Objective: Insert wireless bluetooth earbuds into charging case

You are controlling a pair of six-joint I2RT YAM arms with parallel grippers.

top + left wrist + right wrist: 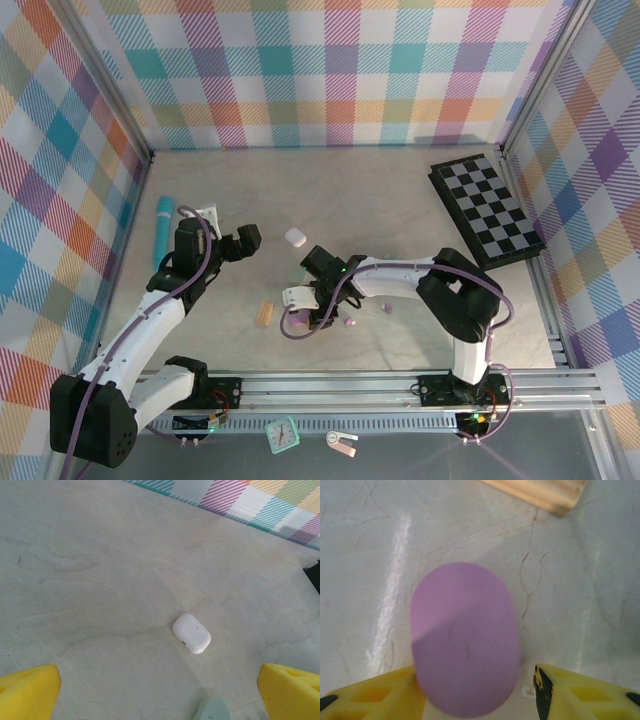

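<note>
**Bracketing a purple case: stock on the table**

Item 1, right gripper point(477, 692): set low at the centre of the overhead view. Its yellow fingers point(380, 695) stand half-closed on either side of the purple case point(465, 635). One finger meets the shell and a sliver of gap shows at the other, so a true clamp cannot be told. Likely purpose: steadying the case for loading.

Item 2, purple earbuds point(350, 323): two tiny pieces, read as buds, loose on the table point(400, 190). They lie lower centre of the overhead view, just right of that gripper, and are not yet in any case.

Item 3, left gripper point(160, 695): jaws spread wide, grasping nothing. It is aimed at the white case point(191, 633), which lies shut at the centre of its wrist view. Judged to be standing ready.

Item 4, tan ribbed block point(265, 314): lower left of the right gripper, apart from it.

Item 5, pale greenish piece point(212, 711): at the bottom edge of the left wrist view, kind unclear.
</note>
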